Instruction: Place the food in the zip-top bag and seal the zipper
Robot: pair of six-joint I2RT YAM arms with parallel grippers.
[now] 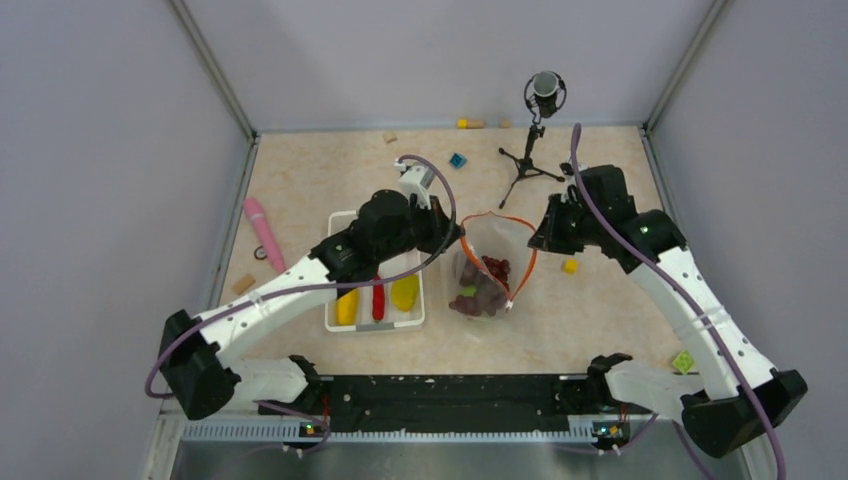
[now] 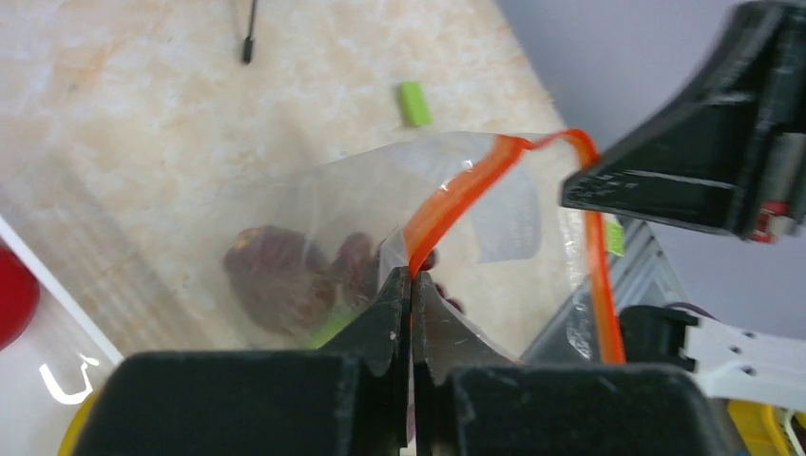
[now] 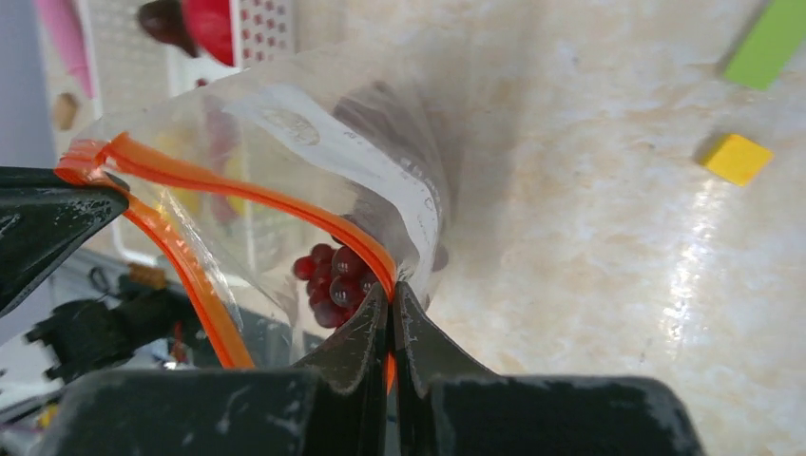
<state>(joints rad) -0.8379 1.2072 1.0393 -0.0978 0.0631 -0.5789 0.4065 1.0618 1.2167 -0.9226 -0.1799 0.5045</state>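
Beige marbled tabletop (image 1: 600,310), grey walls (image 1: 420,60) on three sides. Zip-top bag (image 1: 488,285) stood mid-table, just right of white basket (image 1: 335,322), mouth pulled wide. Left gripper (image 2: 412,277) was pinched tight on zipper (image 2: 456,195) at one end, right gripper (image 3: 390,291) clamped on opposite end. Grapes (image 3: 333,275) lay inside bag. Microphone tripod (image 1: 530,165) stood at back, yellow block (image 1: 570,266) near bag.

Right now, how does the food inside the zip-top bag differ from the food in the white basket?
Colour: the bagged food is dark red and purple with a green bit; the basket food is mostly yellow and bright red.
Layout: the bagged food is heaped low in the zip-top bag; the basket food lies spread side by side in the white basket.
Shared: both are small toy pieces.
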